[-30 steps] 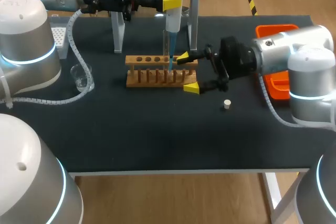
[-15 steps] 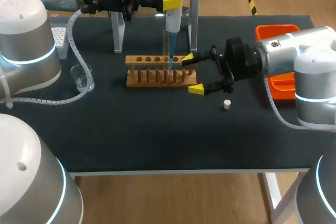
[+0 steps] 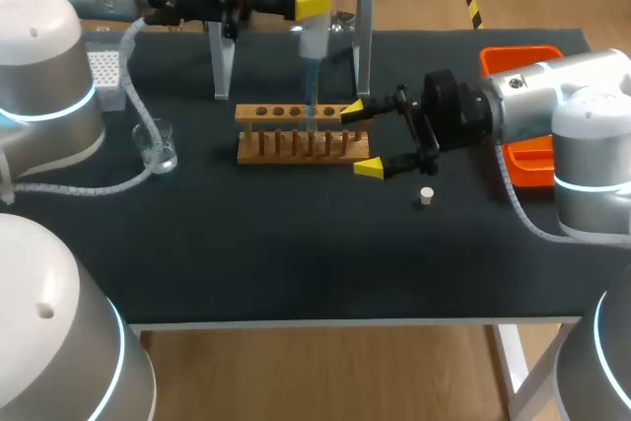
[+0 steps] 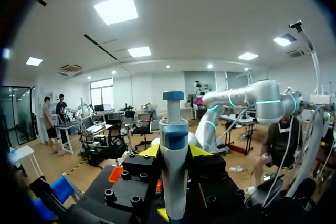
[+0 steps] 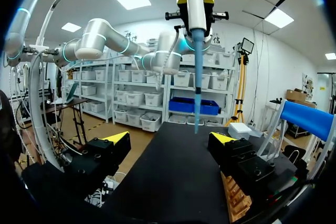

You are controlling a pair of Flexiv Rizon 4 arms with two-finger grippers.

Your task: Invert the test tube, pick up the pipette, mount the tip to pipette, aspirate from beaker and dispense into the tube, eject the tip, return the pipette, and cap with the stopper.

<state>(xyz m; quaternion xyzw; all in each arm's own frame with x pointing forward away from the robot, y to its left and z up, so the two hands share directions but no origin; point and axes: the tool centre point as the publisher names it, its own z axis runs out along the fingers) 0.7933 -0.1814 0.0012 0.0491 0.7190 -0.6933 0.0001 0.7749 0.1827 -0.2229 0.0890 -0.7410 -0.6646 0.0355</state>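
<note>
My left gripper [image 3: 314, 7] is shut on the white pipette [image 3: 314, 32], held upright behind the wooden tube rack [image 3: 301, 137]. Its blue tip [image 3: 311, 96] hangs just above the rack's top holes. In the left wrist view the pipette [image 4: 174, 171] stands between the yellow fingers of the left gripper [image 4: 174, 153]. My right gripper [image 3: 360, 139] is open at the rack's right end, holding nothing. From the right wrist view, the pipette [image 5: 195, 9] and its blue tip [image 5: 197, 82] hang ahead of the open right gripper [image 5: 170, 138]. I cannot make out the test tube in the rack. The white stopper [image 3: 426, 195] lies on the mat.
A small glass beaker [image 3: 156, 145] stands at the left of the mat. A white and blue pipette stand [image 3: 363, 41] rises behind the rack. A tip box [image 3: 106, 74] sits at the far left, an orange tray [image 3: 523, 160] at the right edge behind my right arm.
The left arm has shifted the pipette slightly left. The right gripper drew back a little to the right, then stayed still.
</note>
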